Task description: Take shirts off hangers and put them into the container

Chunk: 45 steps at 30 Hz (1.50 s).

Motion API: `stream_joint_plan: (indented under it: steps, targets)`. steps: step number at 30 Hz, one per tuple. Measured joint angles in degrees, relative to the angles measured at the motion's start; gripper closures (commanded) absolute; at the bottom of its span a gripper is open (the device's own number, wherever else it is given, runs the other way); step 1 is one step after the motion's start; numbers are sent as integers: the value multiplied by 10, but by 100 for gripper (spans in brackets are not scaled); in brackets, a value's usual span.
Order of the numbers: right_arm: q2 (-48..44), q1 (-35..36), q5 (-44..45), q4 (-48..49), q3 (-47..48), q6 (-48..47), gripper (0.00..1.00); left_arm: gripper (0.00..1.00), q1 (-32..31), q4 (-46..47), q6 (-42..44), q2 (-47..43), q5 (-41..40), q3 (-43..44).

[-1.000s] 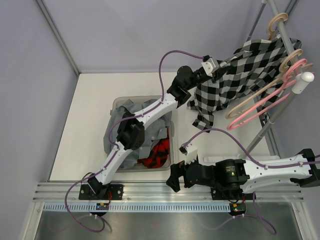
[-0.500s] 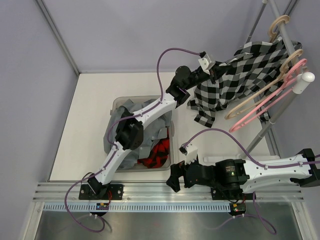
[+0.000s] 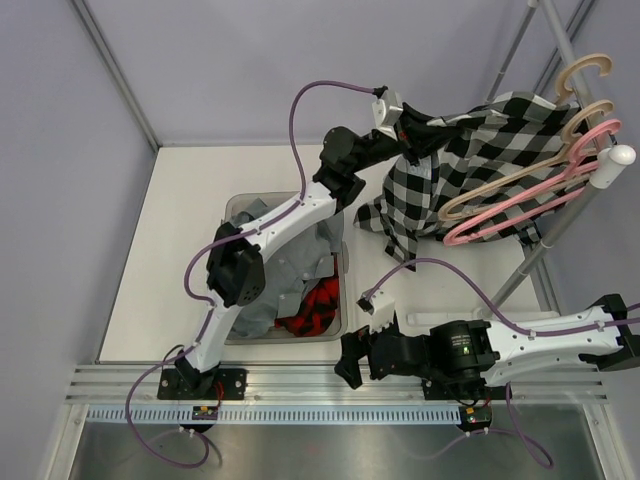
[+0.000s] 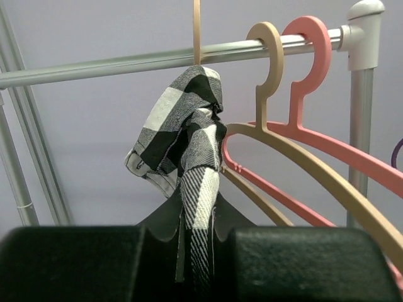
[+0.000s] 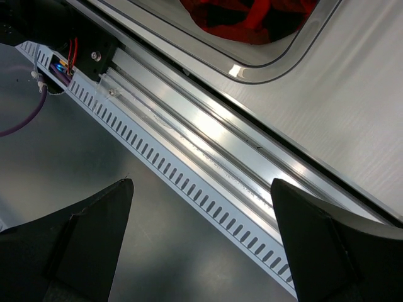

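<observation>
The black-and-white checked shirt [image 3: 470, 150] hangs at the rack, stretched left from the hangers. My left gripper [image 3: 408, 130] is shut on a bunched fold of it [image 4: 189, 126], the cloth pinched between the jaws [image 4: 198, 220]. One tan hanger [image 3: 510, 175] [image 4: 296, 157] and a pink hanger [image 3: 520, 215] [image 4: 340, 148] hook over the rack pole [image 4: 126, 63]; the shirt's tan hanger is lifted off it. The container [image 3: 232, 215] holds the grey shirt [image 3: 290, 270] and the red-and-black plaid shirt [image 3: 318, 305]. My right gripper [image 3: 350, 362] [image 5: 201, 189] is open and empty above the near rail.
The rack's upright pole with a white cap [image 3: 610, 160] stands at the right, more poles behind it. The aluminium rail [image 5: 208, 145] runs along the table's near edge, next to the container's corner [image 5: 271, 69]. Purple cables loop over both arms.
My left gripper has shut on the checked shirt and pulled it left and away from the rack; the shirt is stretched out and the hangers have swung. The right arm has hardly moved.
</observation>
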Motion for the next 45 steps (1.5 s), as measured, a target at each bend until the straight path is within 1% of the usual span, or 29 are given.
stream_joint_plan:
  steps: [4, 10, 15, 21, 23, 26, 30, 31, 35, 36, 38, 40, 41, 43, 45]
  targets:
    - [0, 5, 7, -3, 8, 0, 0, 100, 8, 19, -23, -2, -2, -4]
    - [4, 11, 11, -7, 21, 0, 1, 100, 25, 39, -27, -60, -10, -74]
    - [7, 12, 21, -13, 24, 0, 1, 100, 47, 68, -34, -133, -10, -165]
    - [9, 14, 52, -59, 45, 16, 0, 100, 64, 87, -41, -205, -9, -255]
    - [5, 15, 69, -78, 52, 19, 1, 100, 64, 89, -39, -237, -13, -301]
    - [-8, 15, 96, -106, 67, 17, 1, 100, 64, 79, -28, -306, -30, -397]
    - [-7, 15, 139, -143, 141, -8, 1, 100, 67, 39, -12, -406, -60, -507]
    - [2, 15, 154, -157, 177, -21, 1, 100, 68, 28, -7, -433, -70, -531]
    - [56, 15, 248, -180, 355, -94, 7, 100, 75, -32, 10, -527, -111, -598]
    - [67, 15, 276, -178, 395, -119, 11, 100, 75, -47, 14, -549, -119, -610]
    - [81, -2, 326, -151, 457, -200, 12, 100, 77, -68, 20, -587, -130, -629]
    - [81, -51, 339, -97, 490, -281, 17, 100, 77, -87, 24, -622, -139, -643]
    - [80, -96, 334, -62, 502, -323, 18, 100, 77, -94, 26, -636, -142, -647]
    - [88, -164, 329, -25, 539, -387, 18, 100, 77, -105, 27, -664, -146, -658]
    - [114, -200, 323, -2, 602, -438, 20, 100, 77, -118, 29, -685, -147, -664]
